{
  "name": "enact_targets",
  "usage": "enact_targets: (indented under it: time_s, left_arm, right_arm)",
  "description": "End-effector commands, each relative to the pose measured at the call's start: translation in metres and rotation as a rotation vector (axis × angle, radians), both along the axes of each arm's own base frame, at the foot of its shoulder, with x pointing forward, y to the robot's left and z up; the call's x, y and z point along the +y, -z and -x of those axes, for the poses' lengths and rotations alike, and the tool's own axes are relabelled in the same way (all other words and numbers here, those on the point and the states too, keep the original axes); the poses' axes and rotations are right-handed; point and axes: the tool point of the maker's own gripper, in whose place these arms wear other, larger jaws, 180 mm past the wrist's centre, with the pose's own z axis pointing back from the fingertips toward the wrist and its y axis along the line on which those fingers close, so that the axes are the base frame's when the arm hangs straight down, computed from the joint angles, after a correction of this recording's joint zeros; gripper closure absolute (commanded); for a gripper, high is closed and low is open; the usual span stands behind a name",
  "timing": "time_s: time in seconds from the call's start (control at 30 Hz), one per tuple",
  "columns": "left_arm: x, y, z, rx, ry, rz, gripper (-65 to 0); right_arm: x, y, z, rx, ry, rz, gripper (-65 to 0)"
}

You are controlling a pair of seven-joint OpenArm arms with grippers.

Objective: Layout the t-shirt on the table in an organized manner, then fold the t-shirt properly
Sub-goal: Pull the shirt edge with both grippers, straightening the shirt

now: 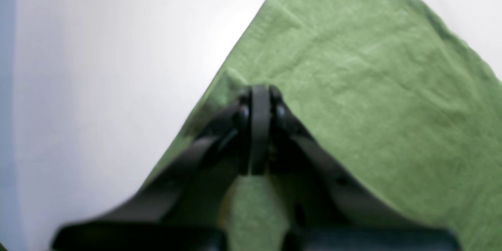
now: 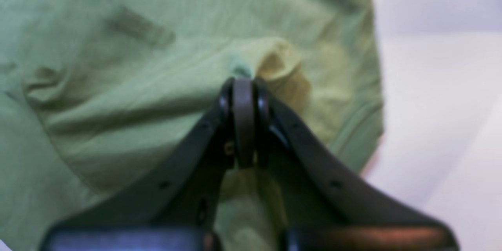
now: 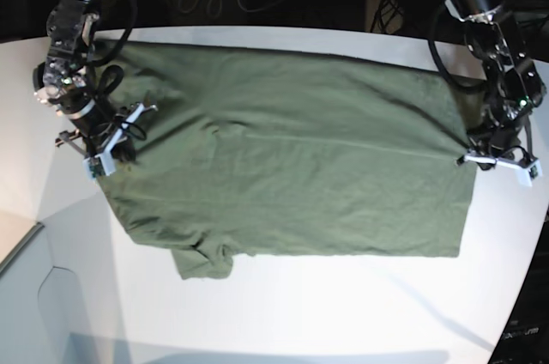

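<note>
**Laying-out step: both edges pinched**

Left wrist view: the left gripper (image 1: 259,98) is clenched on the t-shirt (image 1: 353,98) at its straight edge, beside bare table (image 1: 117,66).

Right wrist view: the right gripper (image 2: 243,90) is clamped on bunched cloth.

Base view: the t-shirt lies spread, one sleeve crumpled. An outward pull seems called for next.

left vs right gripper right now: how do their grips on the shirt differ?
The left gripper pinches the t-shirt at a flat, straight edge, white table just beside it; the right gripper bites a raised, bunched pucker further in on the cloth. In the base view the left sits at the shirt's right edge, the right at its left side. Shared: both are shut on the fabric, raised above the table.
</note>
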Motion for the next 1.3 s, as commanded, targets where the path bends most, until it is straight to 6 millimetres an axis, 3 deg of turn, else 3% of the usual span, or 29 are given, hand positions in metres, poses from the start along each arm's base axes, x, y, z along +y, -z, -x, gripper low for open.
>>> enact_targets:
  time_s: [0.0,0.23,0.53,0.8,0.97,1.1,1.27]
  left_arm:
    - [0.007,-0.017,-0.011,-0.053,-0.002,-0.028,-0.1]
    - [0.008,-0.017,-0.011,-0.051,-0.002,-0.028,-0.1]
    - [0.013,-0.025,-0.014,-0.113,-0.019,-0.062,-0.1]
    - [0.011,0.0,-0.008,-0.056,-0.028,-0.023,-0.4]
    - [0.011,0.004,-0.007,-0.048,-0.031,-0.015,-2.3]
    - [0.011,-0.004,-0.015,-0.07,-0.03,-0.016,-15.0]
    - [0.011,-0.027,-0.02,-0.135,-0.027,-0.033,-30.5]
  right_arm:
    - [0.001,-0.022,-0.014,-0.077,-0.014,-0.01,0.0]
    - [0.001,-0.039,-0.034,-0.13,-0.014,-0.009,0.0]
    - [0.004,-0.038,-0.033,-0.127,-0.02,-0.01,0.0]
    - [0.002,-0.02,-0.028,-0.075,-0.016,-0.024,-0.9]
    - [0.001,-0.019,-0.025,-0.072,-0.012,-0.022,-22.0]
    - [-0.002,-0.027,-0.028,-0.097,-0.006,-0.016,-36.9]
    - [-0.023,-0.049,-0.024,-0.162,0.087,-0.012,-41.6]
